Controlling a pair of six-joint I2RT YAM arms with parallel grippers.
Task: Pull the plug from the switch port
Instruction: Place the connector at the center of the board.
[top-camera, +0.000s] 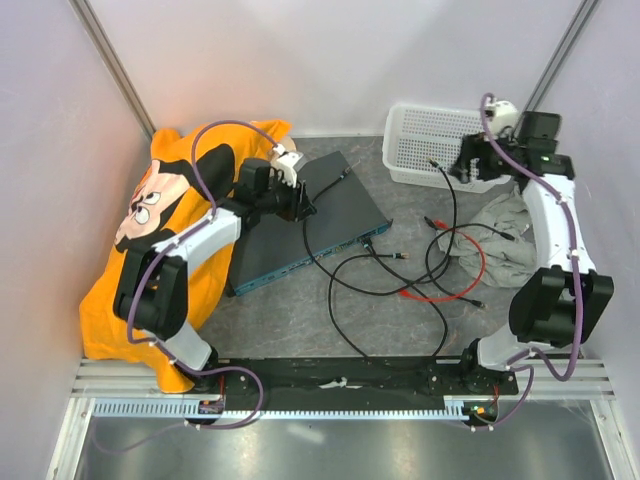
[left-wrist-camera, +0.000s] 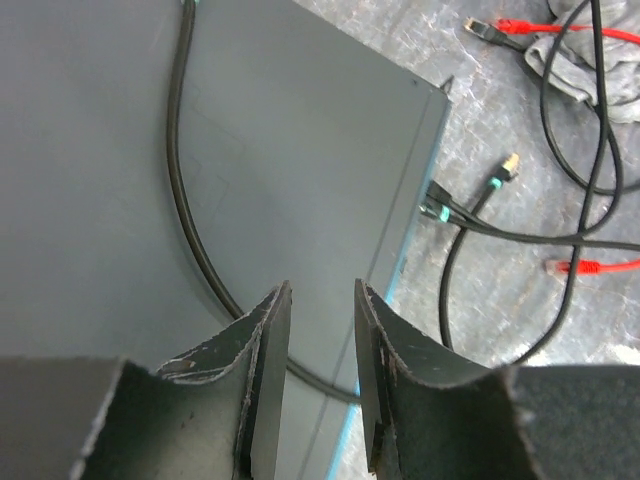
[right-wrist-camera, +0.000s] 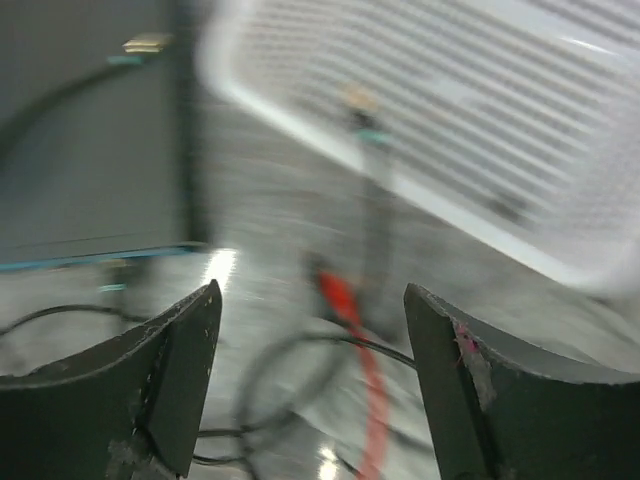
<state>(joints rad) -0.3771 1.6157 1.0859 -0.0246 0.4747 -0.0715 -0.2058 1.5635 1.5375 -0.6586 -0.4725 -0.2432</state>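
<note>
The switch (top-camera: 318, 215) lies slanted at centre left, with a dark blue-grey top and a teal front face toward the cables. A black plug (left-wrist-camera: 436, 210) with a teal boot sits in a socket near the right end of that face, also seen from above (top-camera: 372, 243). My left gripper (top-camera: 304, 208) hovers over the switch top (left-wrist-camera: 300, 150); its jaws (left-wrist-camera: 320, 288) stand a little apart with nothing between them. A black cable (left-wrist-camera: 185, 220) runs across the switch top under it. My right gripper (top-camera: 464, 166) is by the basket, wide open and empty (right-wrist-camera: 311, 290); that view is blurred.
A white mesh basket (top-camera: 432, 140) stands at the back right, with a black cable hanging out. Loose black cables (top-camera: 400, 285) and a red cable (top-camera: 455, 290) loop across the mat. A grey cloth (top-camera: 505, 240) lies right. An orange cartoon shirt (top-camera: 150, 230) covers the left.
</note>
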